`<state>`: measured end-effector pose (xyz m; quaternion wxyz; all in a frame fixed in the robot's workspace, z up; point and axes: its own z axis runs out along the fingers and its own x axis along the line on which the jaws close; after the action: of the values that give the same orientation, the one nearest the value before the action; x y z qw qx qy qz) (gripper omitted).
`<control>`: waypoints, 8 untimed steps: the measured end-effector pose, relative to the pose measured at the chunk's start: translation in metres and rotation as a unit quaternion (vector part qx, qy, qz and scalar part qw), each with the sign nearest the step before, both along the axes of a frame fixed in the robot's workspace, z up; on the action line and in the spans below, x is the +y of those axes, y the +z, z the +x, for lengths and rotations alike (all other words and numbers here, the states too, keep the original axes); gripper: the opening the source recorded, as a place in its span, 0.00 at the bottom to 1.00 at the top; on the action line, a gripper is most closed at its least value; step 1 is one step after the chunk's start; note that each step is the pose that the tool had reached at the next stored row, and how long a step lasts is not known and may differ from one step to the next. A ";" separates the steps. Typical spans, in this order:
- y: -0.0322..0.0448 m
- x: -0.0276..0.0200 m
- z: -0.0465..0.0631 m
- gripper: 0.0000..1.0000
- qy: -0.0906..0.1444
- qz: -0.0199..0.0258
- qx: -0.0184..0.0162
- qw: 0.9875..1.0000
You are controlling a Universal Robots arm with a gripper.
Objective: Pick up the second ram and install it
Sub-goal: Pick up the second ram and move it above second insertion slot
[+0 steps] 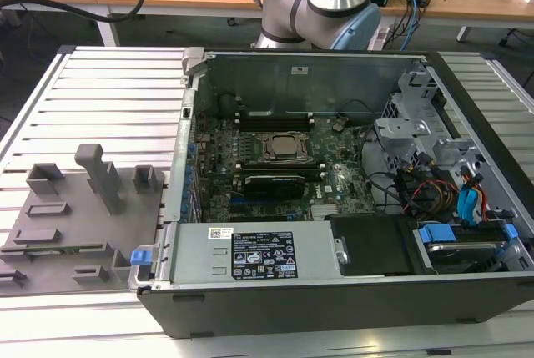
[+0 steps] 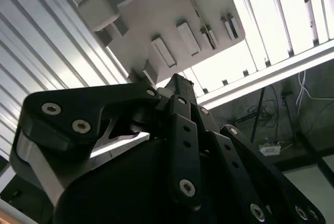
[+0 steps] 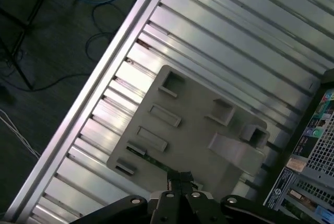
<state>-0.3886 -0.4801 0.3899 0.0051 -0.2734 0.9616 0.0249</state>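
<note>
1 gripper (image 3: 178,177), fingers together, hangs over 1 tray (image 3: 198,104) near the table's (image 3: 235,31) edge. 1 ram (image 3: 150,157) lies along the tray's edge.

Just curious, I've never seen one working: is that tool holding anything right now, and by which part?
Nothing seems held: the tool hangs above the grey tray, touching nothing.

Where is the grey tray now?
In the exterior view, the grey tray lies on the slatted table at the exterior view's left, beside the open computer case.
</note>
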 end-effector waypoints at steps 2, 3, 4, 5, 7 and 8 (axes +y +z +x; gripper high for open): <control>0.0000 0.0000 0.000 0.11 0.011 0.000 0.000 1.000; 0.0000 0.0000 0.000 0.11 0.017 0.000 0.000 1.000; 0.0000 0.0000 0.000 0.11 0.022 0.000 0.000 1.000; 0.0000 0.0000 0.000 0.11 0.032 0.000 0.000 0.999; 0.0000 0.0000 0.000 0.11 0.046 0.000 0.000 0.999; 0.0000 0.0000 0.000 0.11 0.050 0.000 0.000 0.999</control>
<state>-0.3887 -0.4801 0.3899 0.0038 -0.3217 0.9465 0.0251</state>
